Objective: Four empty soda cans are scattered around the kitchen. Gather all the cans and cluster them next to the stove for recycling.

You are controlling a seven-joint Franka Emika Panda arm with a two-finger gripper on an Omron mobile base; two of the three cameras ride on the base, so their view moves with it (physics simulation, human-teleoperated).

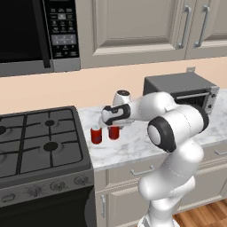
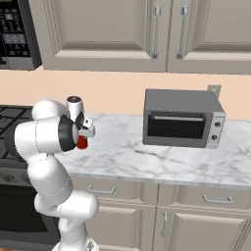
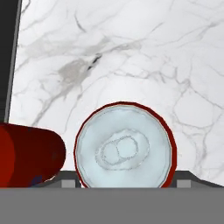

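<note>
Cans [image 1: 96, 135] 2 red, upright, beside stove [image 1: 42, 142] | pincer [image 1: 114, 128] above 1

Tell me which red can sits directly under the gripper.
The right-hand red can, the one farther from the stove. The gripper sits directly over it; in the hand view its silver top faces the camera. The other red can stands apart, stove-side.

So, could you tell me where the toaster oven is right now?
The toaster oven stands on the marble counter against the wall, right of the stove, with two red cans between them.
</note>
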